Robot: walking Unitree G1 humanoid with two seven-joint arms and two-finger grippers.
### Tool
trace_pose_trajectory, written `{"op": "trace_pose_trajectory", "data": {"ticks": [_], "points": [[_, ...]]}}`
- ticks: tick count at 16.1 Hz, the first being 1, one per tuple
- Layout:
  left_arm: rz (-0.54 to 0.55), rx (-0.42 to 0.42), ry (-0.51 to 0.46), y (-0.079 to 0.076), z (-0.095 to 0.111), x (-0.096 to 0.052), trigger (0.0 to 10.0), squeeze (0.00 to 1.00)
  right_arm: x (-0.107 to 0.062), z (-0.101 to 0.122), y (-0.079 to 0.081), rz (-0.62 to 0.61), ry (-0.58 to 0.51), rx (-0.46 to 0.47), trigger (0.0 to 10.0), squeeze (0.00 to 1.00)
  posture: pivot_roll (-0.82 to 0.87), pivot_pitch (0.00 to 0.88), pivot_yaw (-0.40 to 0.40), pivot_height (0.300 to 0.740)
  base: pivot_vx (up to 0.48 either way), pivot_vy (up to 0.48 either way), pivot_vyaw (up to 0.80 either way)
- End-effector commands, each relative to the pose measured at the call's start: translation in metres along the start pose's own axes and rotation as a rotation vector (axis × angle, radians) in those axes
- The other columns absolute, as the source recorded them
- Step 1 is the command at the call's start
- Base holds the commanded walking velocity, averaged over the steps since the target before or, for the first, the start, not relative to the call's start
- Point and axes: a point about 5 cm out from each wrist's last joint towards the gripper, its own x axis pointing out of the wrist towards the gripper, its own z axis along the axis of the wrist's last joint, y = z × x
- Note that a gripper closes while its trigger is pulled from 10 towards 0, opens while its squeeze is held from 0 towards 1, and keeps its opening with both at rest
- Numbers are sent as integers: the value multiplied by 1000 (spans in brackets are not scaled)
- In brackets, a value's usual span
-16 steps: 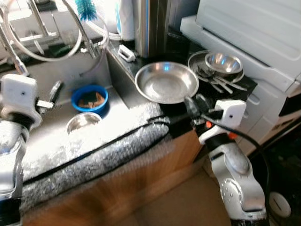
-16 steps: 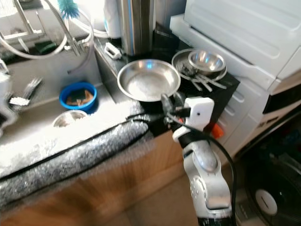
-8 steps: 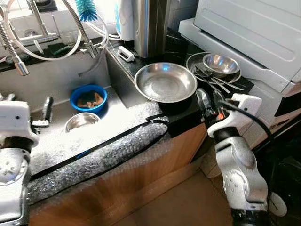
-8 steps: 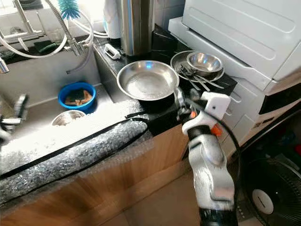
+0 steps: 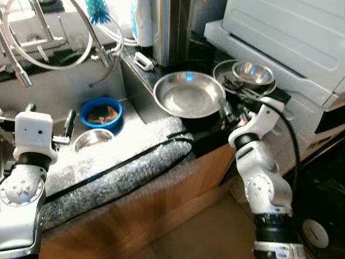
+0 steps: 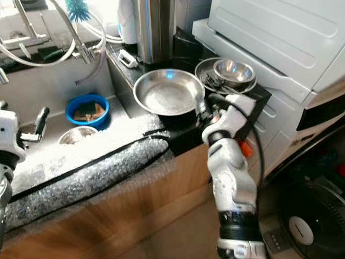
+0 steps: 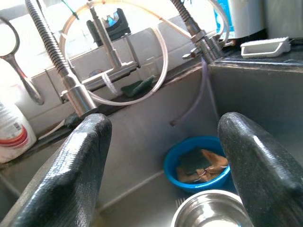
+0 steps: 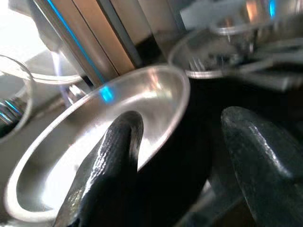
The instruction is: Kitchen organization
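Jaws apart on both grippers, nothing held. Right gripper [image 8: 177,165] sits at the near rim of the large steel bowl [image 5: 190,95], center of frame on the black desk [image 5: 207,129]; one finger inside the rim, the other outside. Steel plate [image 5: 222,71] with a small steel bowl [image 5: 251,72] and cutlery, upper right, beside the large bowl. Left gripper [image 7: 163,161] hovers over the sink [image 5: 64,91], lower left, to the left of a blue bowl [image 5: 102,112] and a small steel bowl [image 5: 91,141].

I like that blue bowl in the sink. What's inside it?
The blue bowl holds a dark green sponge and something crumpled and brown. Whatever lies beneath them is covered.
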Motion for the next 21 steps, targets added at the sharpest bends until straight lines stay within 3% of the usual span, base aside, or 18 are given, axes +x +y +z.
{"op": "trace_pose_trajectory", "data": {"ticks": [1, 5, 13, 21], "points": [[-6, 26, -20, 0, 7, 0, 10000, 0, 3, 2, 3, -4, 1, 0, 10000, 0, 89, 96, -28, 740, 0, 0, 0], [-10, 34, -36, -2, 10, 3, 10000, 0, 15, 7, 8, -6, 10, 24, 10000, 0, 86, 94, -28, 740, 0, 0, 0], [-36, 60, -60, -7, 15, 6, 10000, 0, 33, 9, 10, -79, 26, 181, 10000, 0, 91, 87, -28, 740, 0, 0, 0], [-42, 71, -64, -5, 16, 8, 10000, 0, 42, 1, 13, -117, 100, 228, 10000, 0, 99, 72, -30, 740, 0, 0, 0]]}}
